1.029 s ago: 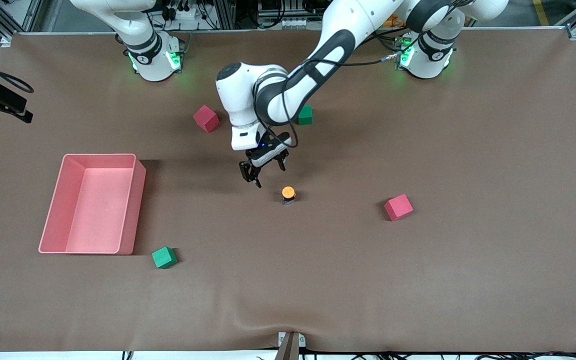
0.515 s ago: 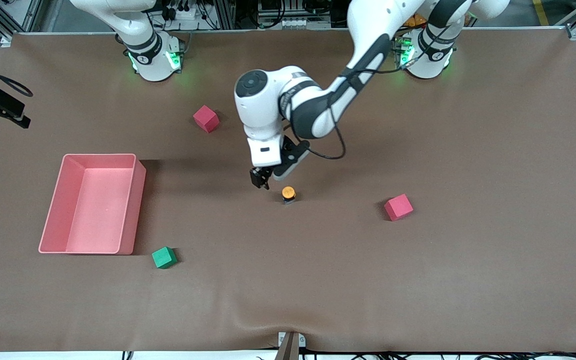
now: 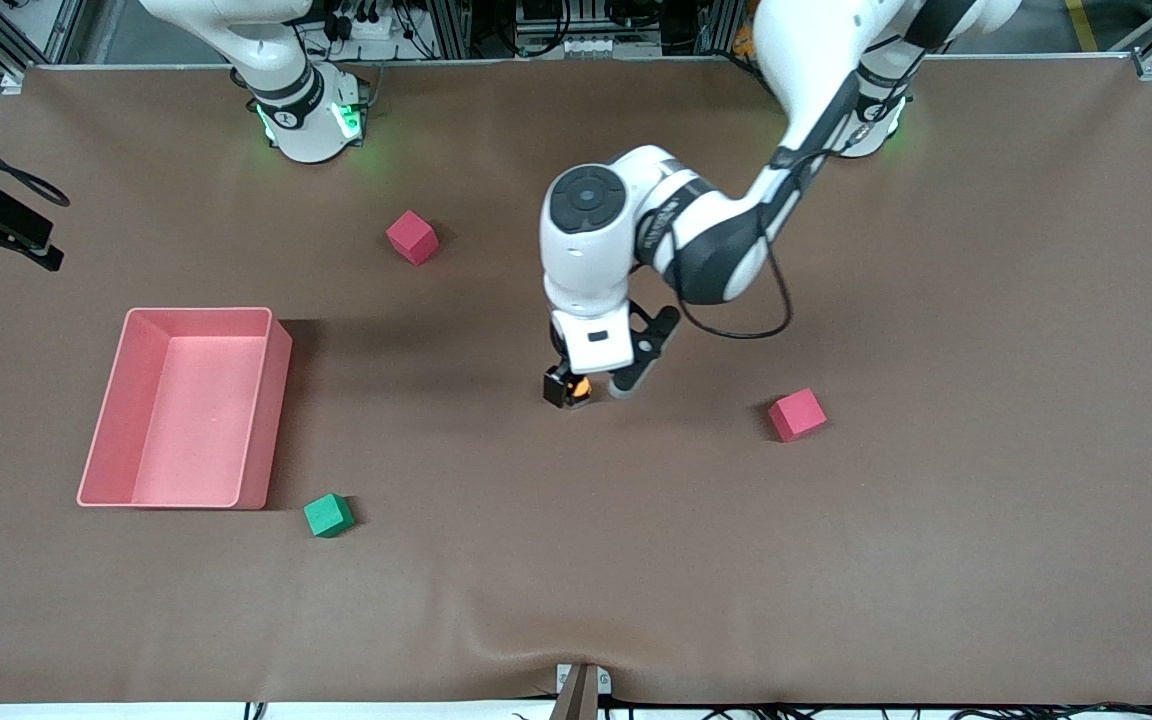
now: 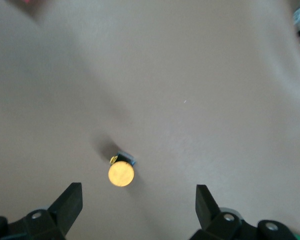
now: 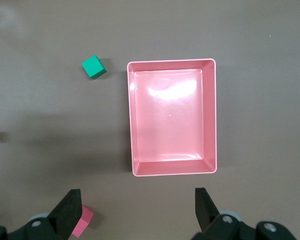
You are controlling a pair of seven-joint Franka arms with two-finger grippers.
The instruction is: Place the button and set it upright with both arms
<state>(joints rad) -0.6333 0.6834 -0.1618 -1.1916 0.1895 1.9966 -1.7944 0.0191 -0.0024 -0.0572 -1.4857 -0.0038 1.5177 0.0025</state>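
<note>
Two open fingers of our left gripper [image 3: 576,388] hang over the orange button [image 4: 121,173], which stands upright on the table [image 3: 936,550] between the pink tray [image 3: 186,405] and a red cube [image 3: 797,414]. To grip it well, we judge we should centre it between the fingers, since it sits closer to one finger, then descend straight. Our right gripper [image 5: 135,210] waits with fingers apart above the tray, which holds nothing.

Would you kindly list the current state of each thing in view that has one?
Button: upright on the table, orange cap up, not gripped.
Left gripper: open, over the button.
Right gripper: open, above the pink bin, waiting.
Pink bin: upright, nothing in it.
</note>
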